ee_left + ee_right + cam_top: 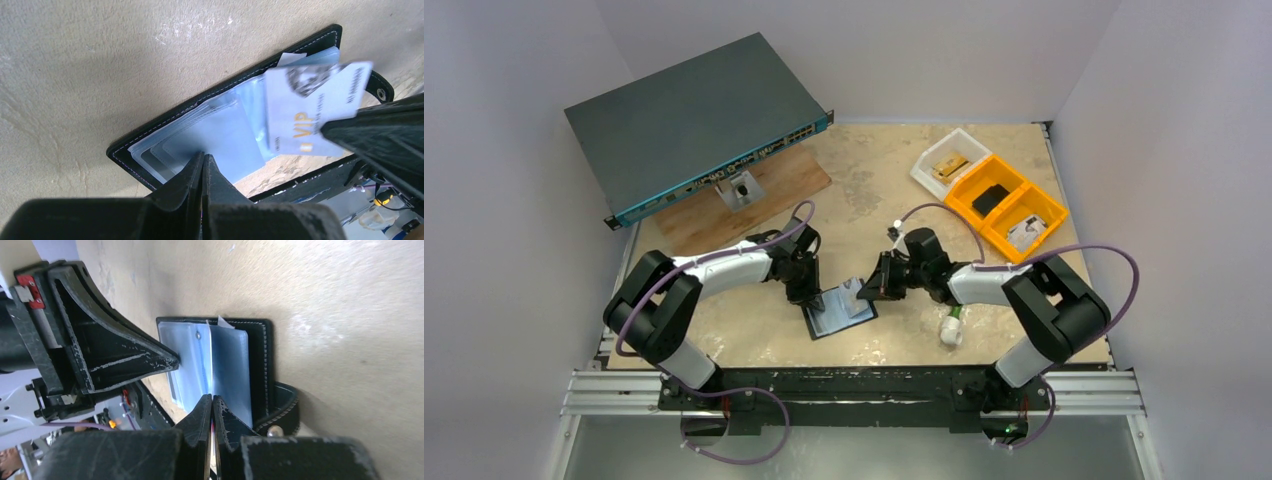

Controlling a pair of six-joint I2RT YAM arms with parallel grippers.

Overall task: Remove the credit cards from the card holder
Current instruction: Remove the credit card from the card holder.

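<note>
1. Credit card [305, 107]: a pale card printed "VIP", pinched at one edge between the closed fingers of the right gripper [212, 409] and held tilted above the sleeves. It appears free of its pocket.
2. The withdrawal is best made slowly along the card's own plane, so that no sleeve is dragged up with it.
3. Left gripper [204, 162]: closed on nothing, with its tips pressed onto the inner sleeves as a hold-down. Firm pressure is needed there while the card is drawn away.
4. Other cards [215, 137]: pale blue-grey, lodged in the clear sleeves.
5. Card holder [839, 312]: laid open on the table [904, 180], between the two arms and under their grippers.
</note>
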